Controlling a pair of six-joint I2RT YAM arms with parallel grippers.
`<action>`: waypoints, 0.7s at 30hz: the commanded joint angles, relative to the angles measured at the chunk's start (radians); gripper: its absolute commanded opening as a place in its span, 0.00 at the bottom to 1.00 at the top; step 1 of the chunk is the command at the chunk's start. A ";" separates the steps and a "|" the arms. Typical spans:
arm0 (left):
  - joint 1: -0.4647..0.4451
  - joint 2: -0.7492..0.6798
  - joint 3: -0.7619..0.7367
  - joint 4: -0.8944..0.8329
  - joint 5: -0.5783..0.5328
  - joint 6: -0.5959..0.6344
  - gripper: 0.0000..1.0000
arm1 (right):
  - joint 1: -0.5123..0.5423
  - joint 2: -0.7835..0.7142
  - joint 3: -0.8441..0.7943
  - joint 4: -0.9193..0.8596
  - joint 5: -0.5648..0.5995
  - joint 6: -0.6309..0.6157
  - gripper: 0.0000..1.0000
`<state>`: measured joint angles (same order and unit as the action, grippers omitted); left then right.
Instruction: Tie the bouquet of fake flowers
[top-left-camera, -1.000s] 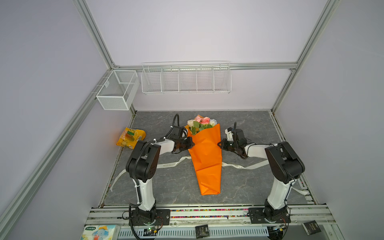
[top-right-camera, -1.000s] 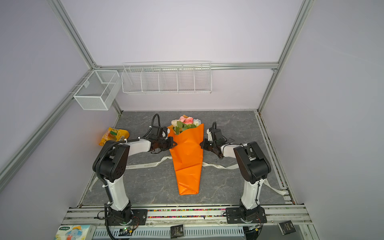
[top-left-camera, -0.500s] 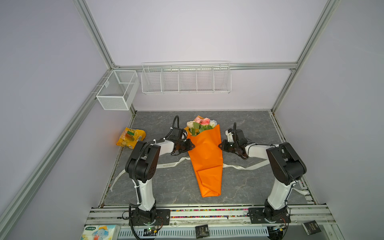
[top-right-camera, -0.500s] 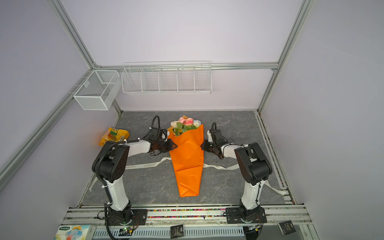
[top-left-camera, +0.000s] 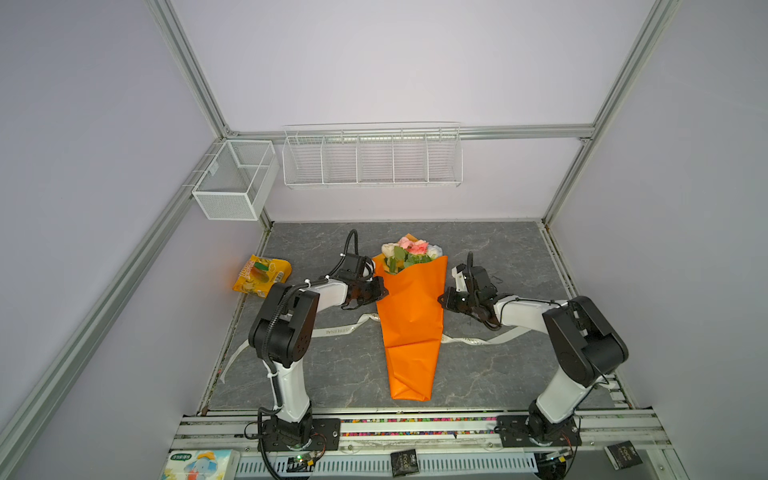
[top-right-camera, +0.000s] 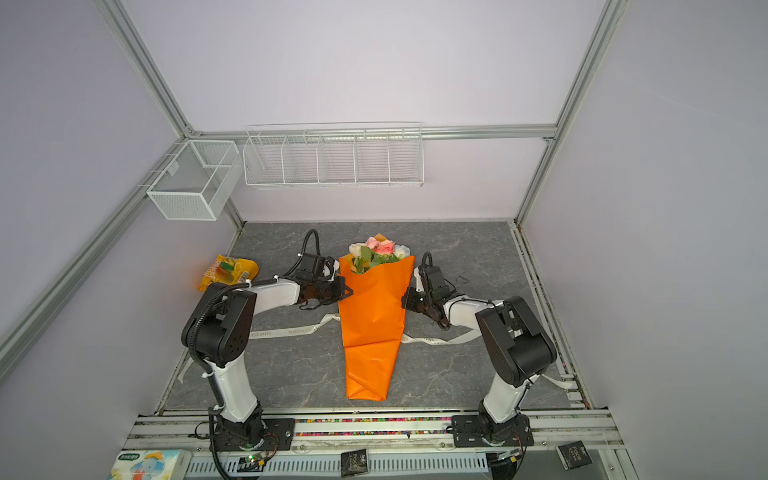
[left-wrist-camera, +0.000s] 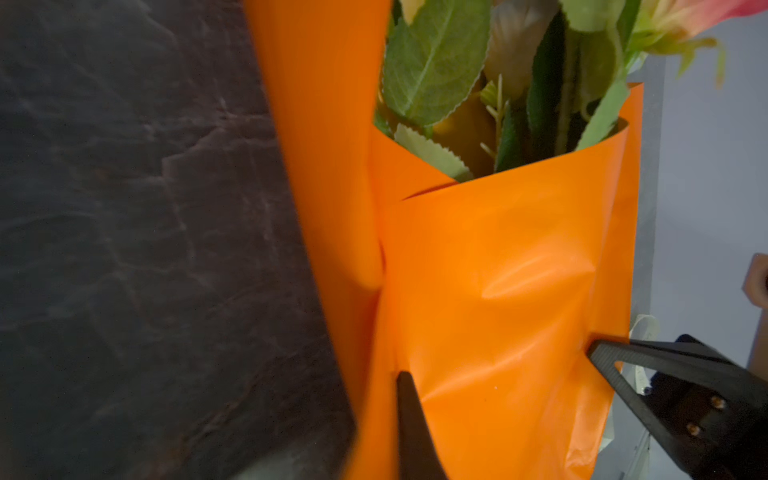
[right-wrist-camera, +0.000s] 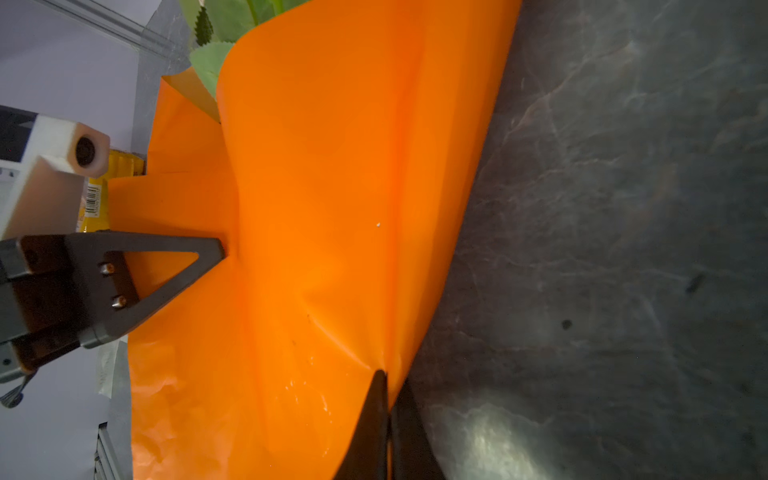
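Note:
The bouquet of fake flowers (top-left-camera: 409, 316) lies on the grey tabletop in a cone of orange paper. Its pink and cream blooms (top-right-camera: 380, 249) are at the far end in both top views. My left gripper (top-left-camera: 384, 293) sits at the cone's left edge, shut on a fold of the paper. In the left wrist view one black finger (left-wrist-camera: 411, 419) presses the orange sheet and the other is hidden behind it. My right gripper (top-left-camera: 441, 300) is at the right edge. The right wrist view shows it (right-wrist-camera: 388, 382) shut, with a sliver of paper pinched between its fingers.
A cream printed ribbon (top-left-camera: 345, 330) runs under the cone and out to both sides (top-right-camera: 436, 340). A yellow snack bag (top-left-camera: 262, 276) lies at the far left. White wire baskets (top-left-camera: 374, 158) hang on the back wall and the left frame (top-left-camera: 232, 183).
The left gripper shifted slightly at the cone's left edge and is back against it. The bouquet and the right arm have moved a little toward the front.

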<state>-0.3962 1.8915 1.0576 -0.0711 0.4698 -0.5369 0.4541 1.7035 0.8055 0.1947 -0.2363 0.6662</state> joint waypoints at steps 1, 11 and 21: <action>0.004 -0.058 -0.011 0.025 0.017 0.013 0.00 | 0.021 -0.079 -0.025 0.014 0.031 0.024 0.07; 0.002 -0.048 -0.097 0.083 0.031 -0.022 0.03 | 0.031 -0.043 -0.074 -0.002 0.080 0.018 0.10; 0.002 -0.060 -0.093 0.053 -0.009 -0.025 0.32 | 0.010 0.012 0.004 -0.097 0.098 -0.039 0.24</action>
<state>-0.3954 1.8381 0.9592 -0.0147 0.4850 -0.5663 0.4732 1.7191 0.7803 0.1486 -0.1661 0.6495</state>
